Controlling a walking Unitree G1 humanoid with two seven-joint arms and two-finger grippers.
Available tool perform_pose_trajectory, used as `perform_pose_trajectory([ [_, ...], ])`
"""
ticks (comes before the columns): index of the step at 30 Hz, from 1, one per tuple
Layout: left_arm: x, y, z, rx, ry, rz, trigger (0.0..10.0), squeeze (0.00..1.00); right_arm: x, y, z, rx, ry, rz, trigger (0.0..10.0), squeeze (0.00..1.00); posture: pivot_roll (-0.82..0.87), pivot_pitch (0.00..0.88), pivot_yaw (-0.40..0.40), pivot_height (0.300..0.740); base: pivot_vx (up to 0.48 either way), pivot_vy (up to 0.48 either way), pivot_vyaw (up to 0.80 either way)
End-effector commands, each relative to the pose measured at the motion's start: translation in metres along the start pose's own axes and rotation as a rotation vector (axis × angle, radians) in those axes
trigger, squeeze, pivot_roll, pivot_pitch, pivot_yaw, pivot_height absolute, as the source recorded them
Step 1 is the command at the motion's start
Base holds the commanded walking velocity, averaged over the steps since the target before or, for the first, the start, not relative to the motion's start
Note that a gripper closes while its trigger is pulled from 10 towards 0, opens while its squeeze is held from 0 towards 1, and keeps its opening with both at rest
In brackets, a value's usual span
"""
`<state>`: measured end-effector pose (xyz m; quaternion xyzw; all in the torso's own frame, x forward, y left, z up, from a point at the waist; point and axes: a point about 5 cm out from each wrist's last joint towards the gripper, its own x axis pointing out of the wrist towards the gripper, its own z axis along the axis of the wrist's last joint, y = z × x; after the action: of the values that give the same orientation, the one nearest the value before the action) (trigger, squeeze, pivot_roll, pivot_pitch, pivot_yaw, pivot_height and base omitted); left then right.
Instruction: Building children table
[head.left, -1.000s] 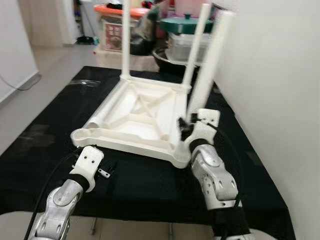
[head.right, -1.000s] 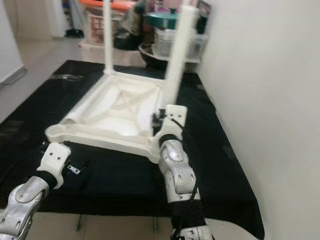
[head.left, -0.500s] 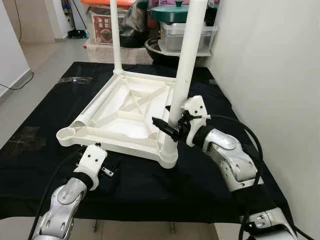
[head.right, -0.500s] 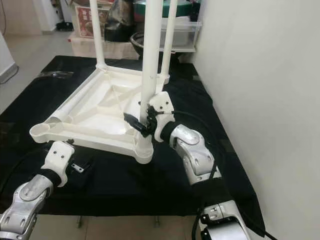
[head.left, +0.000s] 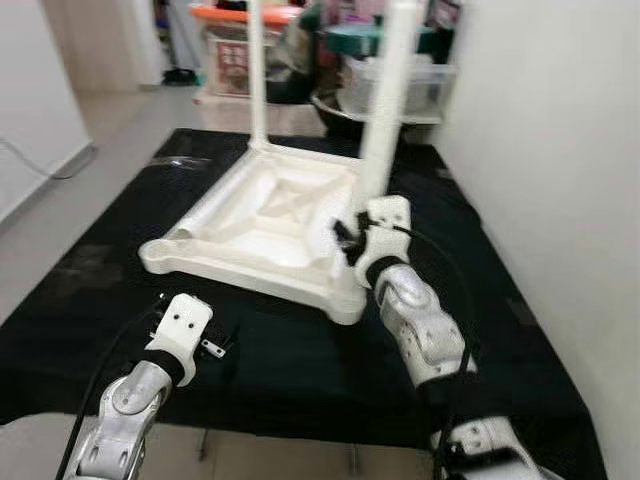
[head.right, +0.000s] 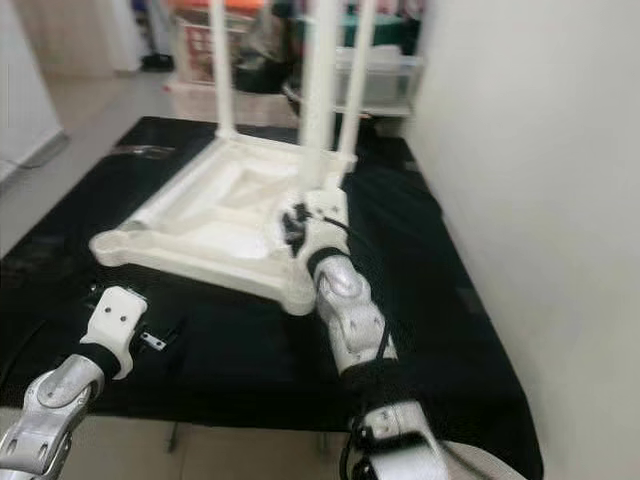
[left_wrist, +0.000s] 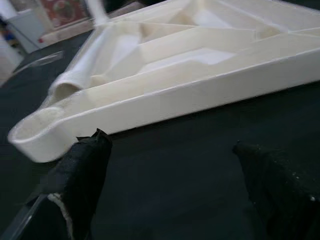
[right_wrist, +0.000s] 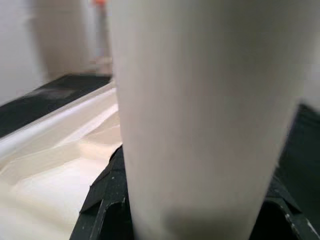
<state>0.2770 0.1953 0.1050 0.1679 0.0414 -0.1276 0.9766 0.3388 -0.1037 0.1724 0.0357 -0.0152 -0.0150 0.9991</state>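
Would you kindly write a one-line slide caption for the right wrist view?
Right gripper closed around a white table leg, with the upturned tabletop beside it.

No legible text, labels or numbers anywhere.

Table top (head.left: 262, 230), upturned: plain cream-white plastic, no pattern. Legs (head.left: 387, 110): the same white. Cloth (head.left: 300, 360) beneath: solid black. My arms: silver, with white wrist housings; my left gripper (left_wrist: 170, 190) and my right gripper (head.left: 347, 238) have black fingers. Wall (head.left: 560, 150): off-white. Floor (head.left: 110, 130): pale beige. Storage boxes behind: one orange lid (head.left: 235, 14), one teal lid (head.left: 360, 38).
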Motion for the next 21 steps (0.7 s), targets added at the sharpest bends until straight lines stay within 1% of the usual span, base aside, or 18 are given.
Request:
perform_pose_trajectory([
  [1,0.0,-0.001,-0.003,0.01,0.01,-0.007,10.0,0.0,-0.007,-0.018,-0.012,-0.014,0.059,-0.125,0.0,0.0,0.06,0.0,-0.094,0.74,0.0,0.0,0.0],
  [2,0.0,-0.001,-0.003,0.01,0.013,-0.006,10.0,0.0,-0.012,-0.013,-0.009,-0.004,0.051,-0.107,0.0,0.0,0.06,0.0,-0.094,0.74,0.0,0.0,0.0],
  [3,0.0,-0.001,-0.004,0.012,0.017,-0.005,10.0,0.0,-0.015,-0.008,-0.008,0.005,0.057,-0.086,2.4,0.0,0.05,0.0,-0.089,0.74,0.0,0.0,0.0],
  [4,0.0,-0.002,-0.004,0.012,0.02,-0.007,10.0,0.0,-0.017,-0.002,-0.005,-0.002,0.066,-0.043,10.0,0.0,0.05,0.0,-0.089,0.74,0.0,0.0,0.0],
  [6,0.0,-0.003,-0.005,0.012,0.021,-0.01,10.0,0.0,-0.018,0.002,0.0,-0.012,0.058,-0.003,10.0,0.0,0.04,0.0,-0.087,0.74,0.0,0.0,0.0],
  [7,0.0,-0.004,-0.005,0.011,0.021,-0.013,10.0,0.0,-0.017,0.005,0.011,0.028,0.011,0.058,10.0,0.73,0.04,0.0,-0.087,0.74,0.0,0.0,0.0],
  [9,0.0,-0.004,-0.005,0.011,0.021,-0.013,10.0,0.0,-0.017,0.005,0.011,0.028,0.011,0.058,10.0,0.73,0.04,0.0,-0.087,0.74,0.0,0.0,0.0],
  [10,0.001,-0.003,-0.005,0.008,0.019,-0.011,10.0,0.0,-0.013,0.004,0.021,0.045,-0.023,0.11,10.0,1.0,0.04,0.0,-0.092,0.74,0.0,0.0,0.0],
  [11,0.001,-0.003,-0.005,0.008,0.019,-0.011,10.0,0.0,-0.013,0.004,0.021,0.045,-0.023,0.11,10.0,1.0,0.04,0.0,-0.092,0.74,0.0,0.0,0.0],
  [12,0.001,-0.003,-0.004,0.005,0.017,-0.008,10.0,0.0,-0.008,0.002,0.031,0.038,-0.056,0.175,10.0,1.0,0.05,0.0,-0.095,0.74,0.0,0.0,0.0],
  [13,0.001,-0.003,-0.004,0.005,0.017,-0.008,10.0,0.0,-0.008,0.002,0.031,0.038,-0.056,0.175,10.0,1.0,0.05,0.0,-0.095,0.74,0.0,0.0,0.0],
  [14,0.001,-0.003,-0.004,0.003,0.015,-0.006,10.0,0.0,-0.005,0.001,0.04,0.032,-0.079,0.221,10.0,0.0,0.05,0.0,-0.095,0.74,0.0,0.0,0.0],
  [16,0.002,-0.003,-0.003,0.002,0.014,-0.005,10.0,0.0,0.004,-0.006,0.049,0.029,-0.089,0.406,10.0,0.0,0.05,0.0,-0.097,0.74,0.0,0.0,0.0],
  [17,0.002,-0.003,-0.003,0.002,0.014,-0.005,10.0,0.0,0.004,-0.006,0.049,0.029,-0.089,0.406,10.0,0.0,0.05,0.0,-0.097,0.74,0.0,0.0,0.0],
  [18,0.002,-0.003,-0.004,0.003,0.014,-0.005,10.0,0.0,0.006,-0.008,0.052,0.025,-0.093,0.477,10.0,0.0,0.05,0.0,-0.099,0.74,0.0,0.0,0.0],
  [19,0.003,-0.003,-0.003,0.003,0.012,-0.004,10.0,0.0,0.007,-0.012,0.048,-0.02,-0.083,0.599,10.0,0.0,0.06,0.0,-0.102,0.74,0.0,0.0,0.0],
  [20,0.003,-0.003,-0.003,0.003,0.012,-0.004,10.0,0.0,0.007,-0.012,0.048,-0.02,-0.083,0.599,10.0,0.0,0.06,0.0,-0.102,0.74,0.0,0.0,0.0],
  [21,0.003,-0.003,-0.002,0.004,0.01,-0.003,10.0,0.0,0.007,-0.014,0.042,-0.085,-0.059,0.691,10.0,0.0,0.06,0.0,-0.103,0.74,0.0,0.0,0.0],
])
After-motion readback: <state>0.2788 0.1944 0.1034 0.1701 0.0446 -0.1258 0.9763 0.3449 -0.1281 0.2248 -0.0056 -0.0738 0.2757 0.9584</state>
